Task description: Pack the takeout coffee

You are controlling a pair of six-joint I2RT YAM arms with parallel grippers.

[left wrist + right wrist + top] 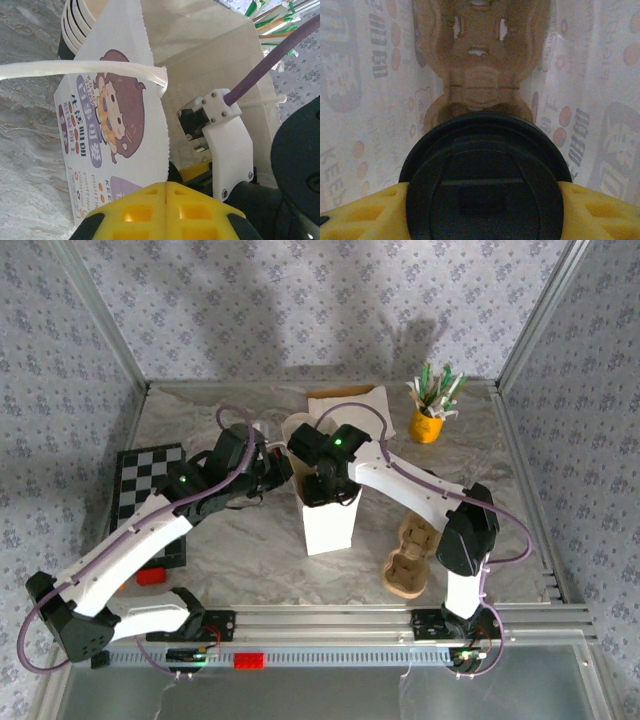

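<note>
Item: lidded takeout coffee (485, 170), upright, clamped between the fingers of my right gripper (485, 212) inside the paper bag (200, 75), cardboard carrier (480, 75) straight beyond it; my left gripper (166, 200) pinched shut on the bag's edge.

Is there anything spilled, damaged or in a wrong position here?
Nothing stands out. The paper bag stands upright, the left gripper pinches its rim, and the right gripper holds the black-lidded cup inside it. No spill shows.
</note>
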